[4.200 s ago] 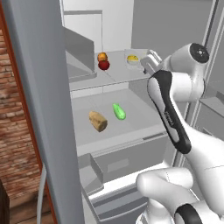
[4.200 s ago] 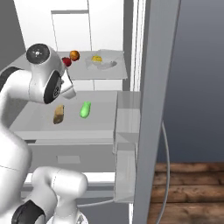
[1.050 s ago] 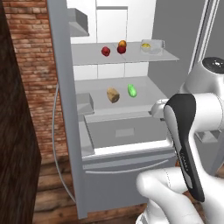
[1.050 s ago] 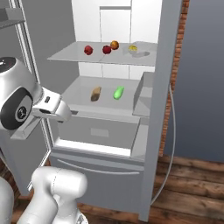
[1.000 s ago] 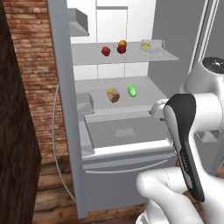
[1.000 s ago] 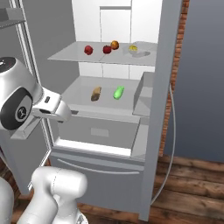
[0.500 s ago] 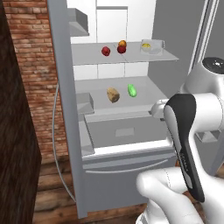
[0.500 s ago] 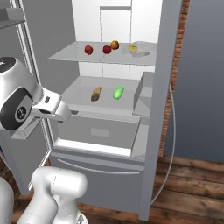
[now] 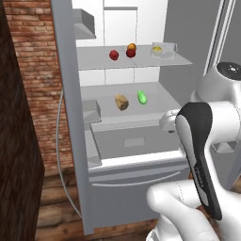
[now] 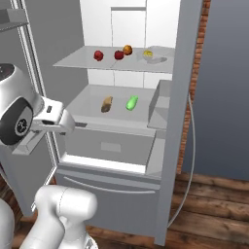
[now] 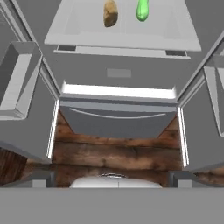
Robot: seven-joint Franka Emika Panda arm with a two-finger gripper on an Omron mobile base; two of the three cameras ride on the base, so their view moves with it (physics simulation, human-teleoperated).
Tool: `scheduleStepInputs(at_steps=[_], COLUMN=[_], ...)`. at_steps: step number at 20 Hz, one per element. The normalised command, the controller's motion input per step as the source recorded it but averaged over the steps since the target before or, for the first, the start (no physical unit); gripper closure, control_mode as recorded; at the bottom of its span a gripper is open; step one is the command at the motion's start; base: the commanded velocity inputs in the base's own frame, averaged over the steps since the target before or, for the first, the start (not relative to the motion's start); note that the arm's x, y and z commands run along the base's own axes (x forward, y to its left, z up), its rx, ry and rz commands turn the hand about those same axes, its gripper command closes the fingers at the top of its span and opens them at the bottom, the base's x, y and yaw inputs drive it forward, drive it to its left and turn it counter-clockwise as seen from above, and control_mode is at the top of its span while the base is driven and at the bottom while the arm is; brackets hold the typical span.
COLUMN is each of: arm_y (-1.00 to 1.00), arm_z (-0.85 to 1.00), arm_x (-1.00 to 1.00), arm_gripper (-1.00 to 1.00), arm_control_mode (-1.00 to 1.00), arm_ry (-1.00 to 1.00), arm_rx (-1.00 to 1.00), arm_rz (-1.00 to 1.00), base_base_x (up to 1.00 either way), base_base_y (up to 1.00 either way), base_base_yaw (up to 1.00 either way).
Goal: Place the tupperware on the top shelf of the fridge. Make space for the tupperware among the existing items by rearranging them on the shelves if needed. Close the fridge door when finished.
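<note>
Gripper (image 11: 112, 177) fingers spread wide, holding nothing, above wooden floor before fridge (image 10: 170, 97) drawer front. Tupperware (image 9: 163, 50) sits on top shelf (image 9: 94, 59), right end, beside orange fruit (image 9: 132, 46). Hand view adds bread chunk (image 11: 110, 12), green vegetable (image 11: 142, 9) from above.

Bright, even rendered light; soft faint shadows, no glare or blur.
</note>
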Motion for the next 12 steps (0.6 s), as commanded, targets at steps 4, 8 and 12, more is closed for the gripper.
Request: scheduleStepInputs(at_steps=[4,8,12], arm_y=[0.73,0.85,0.86], arm_z=[0.0,0.0,0.0], arm_x=[-0.17,-0.19,-0.35], arm_gripper=[-1.0,-1.0,-1.0], arm_control_mode=[-1.0,-1.0,-1.0], arm_ry=[0.0,0.0,-0.02], arm_rx=[-0.19,-0.24,-0.26], arm_rz=[0.31,0.27,0.25], base_base_x=[0.0,0.0,0.0], base_base_y=[0.0,0.0,0.0], base_base_yaw=[0.0,0.0,0.0])
